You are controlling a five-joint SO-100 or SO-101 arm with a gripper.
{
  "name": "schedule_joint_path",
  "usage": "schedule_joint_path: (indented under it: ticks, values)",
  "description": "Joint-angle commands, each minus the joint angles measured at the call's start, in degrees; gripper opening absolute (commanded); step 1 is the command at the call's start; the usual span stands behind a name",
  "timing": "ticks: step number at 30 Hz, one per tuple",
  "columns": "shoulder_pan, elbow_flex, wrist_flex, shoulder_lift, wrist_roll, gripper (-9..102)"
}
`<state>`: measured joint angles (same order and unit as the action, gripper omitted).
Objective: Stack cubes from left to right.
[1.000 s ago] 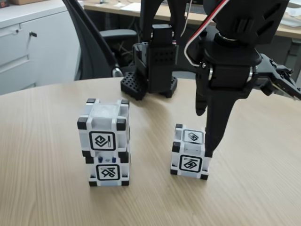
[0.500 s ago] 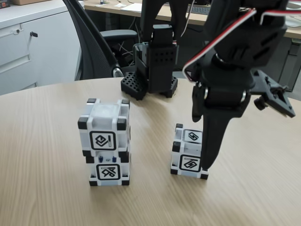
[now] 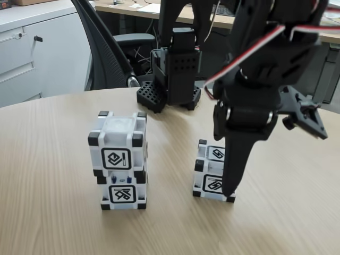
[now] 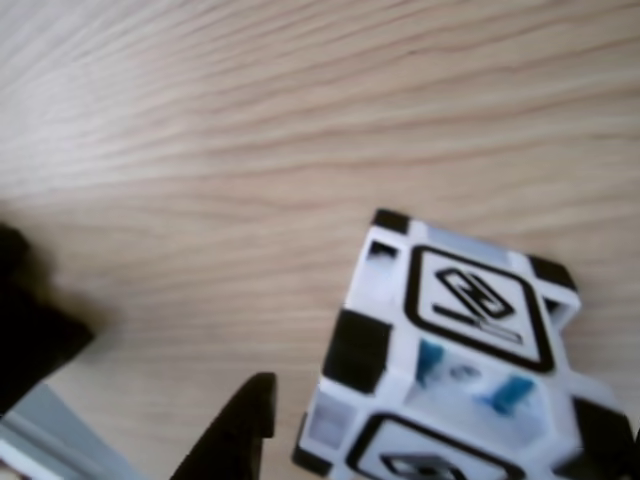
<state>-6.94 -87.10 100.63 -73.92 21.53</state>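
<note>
Black two-finger gripper (image 3: 229, 190), jaws spread wide, straddles the lone white-grey plastic cube (image 3: 212, 171) at three o'clock of the two-cube stack (image 3: 120, 160), positioned for grasping.

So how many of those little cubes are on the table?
3. Two are stacked at the left of the fixed view: the upper cube on the lower cube. The single cube stands right, beside the fingers.

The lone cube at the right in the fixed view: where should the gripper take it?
Probably from above, pinching two opposite flat side faces of the lone cube. It sits upright and apart from the two-cube stack, and the gripper already has one finger down its right side.
</note>
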Motion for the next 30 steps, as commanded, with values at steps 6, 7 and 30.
schedule_joint_path:
  ticks: [6,7,30]
  values:
    - [0.8,0.3,-0.1,1.6,-1.1,38]
    - [0.9,0.3,-0.2,1.6,-1.1,38]
    - [8.0,0.4,-0.3,1.7,-5.4,29]
